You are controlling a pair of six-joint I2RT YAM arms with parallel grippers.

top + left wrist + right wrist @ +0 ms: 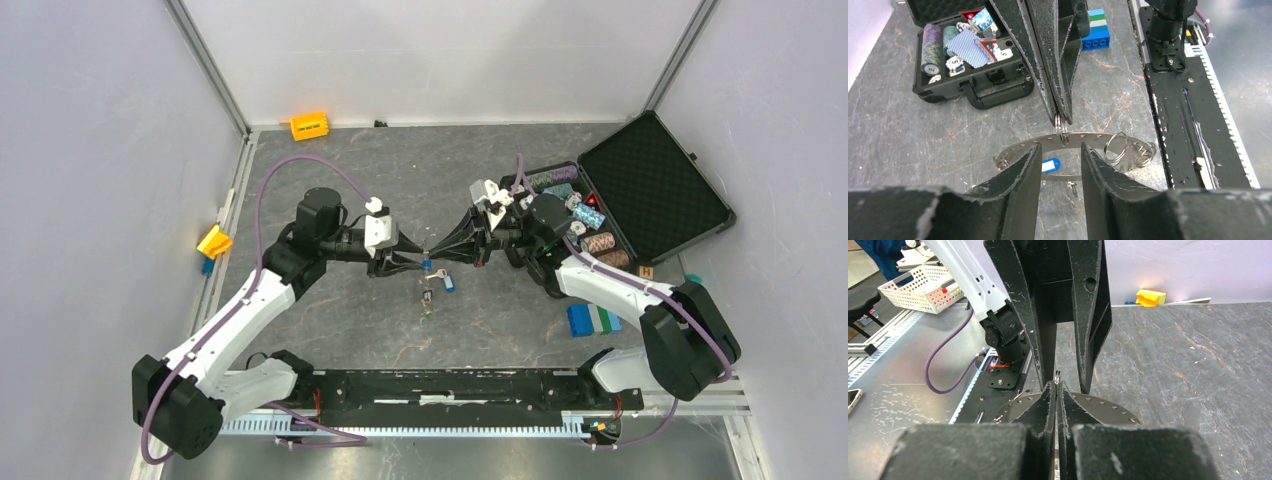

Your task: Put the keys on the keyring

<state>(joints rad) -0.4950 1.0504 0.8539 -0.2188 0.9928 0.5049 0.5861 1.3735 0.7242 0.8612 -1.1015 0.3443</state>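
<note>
Mounting rail [430,385]: nearest of all; both arms are bolted to it and reach in over the desk [340,320], so the two claws meet nose to nose
Toy bricks [592,318]: blue, green and white stack, near right, well apart from the work
Loose keys [428,300]: small silver cluster on the desk just near of the meeting point, with a blue-tagged key [447,283] just to their right, handy for a later pick
Left claw [1060,151]: fingers spread apart, straddling the left side of the keyring; nothing is pinched between them, and I cannot tell whether the ring leans on them; likely placed there to take it
Keyring [1093,136]: thin silvery band with a row of holes, lying roughly level between the two claws in mid-desk; two spare split rings [1118,147] already hang on its near part
Right claw [1056,386]: pinched closed on a small split ring [1062,127], held upright against the band's right edge, probably to hold the keyring up for the left claw to take
Blue tag [1050,165]: seen through the ring's middle; hanging or lying, unclear
Step in hand: passing the keyring from the right claw to the left, and I judge it not yet done
Case [655,185]: far right, lid up, striped chips [588,215] inside, no part in the task
Orange block [309,126]: far left, by the wall
</note>
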